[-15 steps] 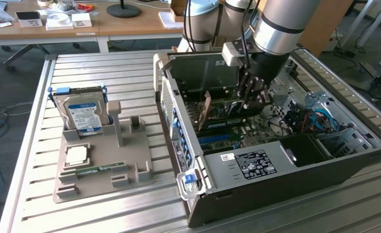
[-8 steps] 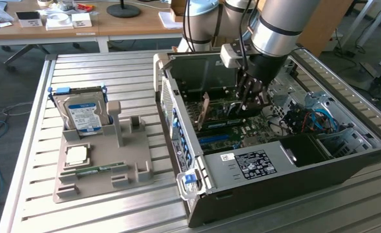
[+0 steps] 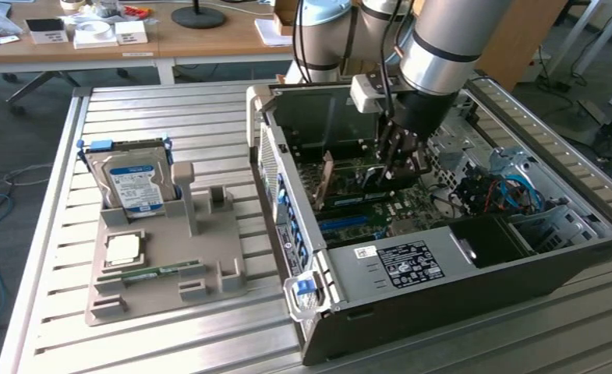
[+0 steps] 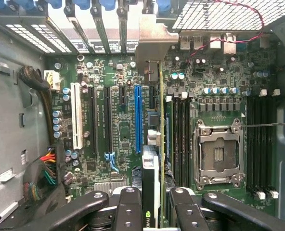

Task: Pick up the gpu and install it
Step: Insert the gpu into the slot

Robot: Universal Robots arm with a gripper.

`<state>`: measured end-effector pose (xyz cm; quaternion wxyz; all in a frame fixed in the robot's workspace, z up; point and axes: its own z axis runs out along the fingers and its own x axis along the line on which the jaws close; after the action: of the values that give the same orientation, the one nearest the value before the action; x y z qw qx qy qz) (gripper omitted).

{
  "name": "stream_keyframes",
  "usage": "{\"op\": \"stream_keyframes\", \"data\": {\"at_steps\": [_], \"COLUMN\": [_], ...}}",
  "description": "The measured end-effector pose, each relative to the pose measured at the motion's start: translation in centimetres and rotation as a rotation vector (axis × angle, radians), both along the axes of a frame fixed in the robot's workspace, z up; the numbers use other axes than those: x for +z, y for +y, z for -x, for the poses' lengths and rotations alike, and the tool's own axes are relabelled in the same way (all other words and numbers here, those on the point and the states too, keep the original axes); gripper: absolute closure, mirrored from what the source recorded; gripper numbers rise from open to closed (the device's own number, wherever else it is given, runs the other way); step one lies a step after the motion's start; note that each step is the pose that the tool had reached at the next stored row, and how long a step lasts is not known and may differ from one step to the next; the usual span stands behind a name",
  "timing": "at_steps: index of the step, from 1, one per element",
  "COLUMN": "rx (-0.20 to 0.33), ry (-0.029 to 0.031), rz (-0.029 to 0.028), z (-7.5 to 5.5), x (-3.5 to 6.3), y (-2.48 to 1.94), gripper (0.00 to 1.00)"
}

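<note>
My gripper [image 4: 152,214] is shut on the gpu [image 4: 152,144], which I see edge-on: a thin dark card with a silver bracket [image 4: 154,45] at its far end. The card stands upright over the green motherboard [image 4: 113,134], just beside the long blue slot [image 4: 137,118]. Its bracket reaches the rear slot openings of the case. I cannot tell whether its lower edge sits in a slot. In the exterior view, the gripper [image 3: 394,156] reaches down into the open computer case [image 3: 441,312] with the gpu [image 3: 373,181] under it.
An empty processor socket [image 4: 218,156] and memory slots lie close beside the card. Cable bundles [image 4: 46,166] hang at the case wall. On the exterior view's left, a grey holder [image 3: 212,234] carries a hard drive [image 3: 129,183], a processor [image 3: 124,249] and a memory stick [image 3: 155,273].
</note>
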<state>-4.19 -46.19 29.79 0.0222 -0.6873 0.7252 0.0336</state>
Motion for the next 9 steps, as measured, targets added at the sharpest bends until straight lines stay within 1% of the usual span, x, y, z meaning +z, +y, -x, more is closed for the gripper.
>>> {"op": "stream_keyframes", "data": {"at_steps": [6,9], "rx": [0.0,0.0], "ry": [0.0,-0.0001], "rz": [-0.0002,-0.0002], "z": [0.17,0.37], "x": [-0.04,-0.22], "y": [0.0,0.01], "gripper": [0.73,0.73]}}
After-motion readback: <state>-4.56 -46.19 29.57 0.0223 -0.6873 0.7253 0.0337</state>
